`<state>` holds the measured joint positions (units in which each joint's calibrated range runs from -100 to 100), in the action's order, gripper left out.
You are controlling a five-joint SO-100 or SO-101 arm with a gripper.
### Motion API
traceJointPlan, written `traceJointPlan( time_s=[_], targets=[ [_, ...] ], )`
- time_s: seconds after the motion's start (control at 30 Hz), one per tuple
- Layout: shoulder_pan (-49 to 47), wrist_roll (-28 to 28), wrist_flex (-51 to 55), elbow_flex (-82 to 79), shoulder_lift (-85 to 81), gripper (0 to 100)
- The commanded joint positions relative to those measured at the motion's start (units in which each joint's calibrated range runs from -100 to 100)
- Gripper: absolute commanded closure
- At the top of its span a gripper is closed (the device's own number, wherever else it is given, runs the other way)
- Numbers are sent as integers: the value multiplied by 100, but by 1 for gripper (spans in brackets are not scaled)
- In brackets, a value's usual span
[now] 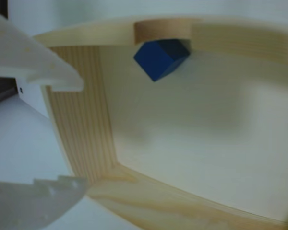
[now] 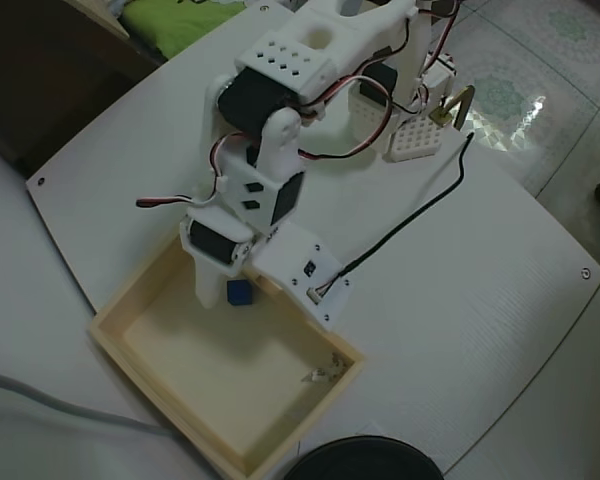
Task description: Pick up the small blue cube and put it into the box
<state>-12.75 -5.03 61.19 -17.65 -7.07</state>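
Observation:
The small blue cube [image 1: 159, 58] lies on the floor of the box [image 1: 197, 134], tilted corner-on against the far wall right below the wall's small notch. In the wrist view my gripper [image 1: 81, 135] is open, its two white fingers coming in from the left edge with nothing between them, and the cube sits well apart from both. From overhead the small blue cube [image 2: 240, 292] rests inside the pale wooden box [image 2: 230, 375] by its upper wall, just beneath my gripper [image 2: 225, 285], which hangs over that side of the box.
A white perforated block [image 2: 415, 140] stands by the arm's base at the back. A black cable [image 2: 420, 210] runs across the white table to the wrist camera. A dark round object [image 2: 365, 462] lies at the bottom edge, close to the box's corner.

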Motion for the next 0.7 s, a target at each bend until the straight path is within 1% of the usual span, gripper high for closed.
traceJointPlan(
  time_s=[0.0,0.13,0.27,0.47,0.67],
  targets=[
    [70,-20,74,100,-248,83],
    [62,-5,108,127,-367,83],
    [47,16,142,172,-849,83],
    [47,32,338,63,-2083,83],
    [40,32,278,-833,-3647,83]
  ],
)
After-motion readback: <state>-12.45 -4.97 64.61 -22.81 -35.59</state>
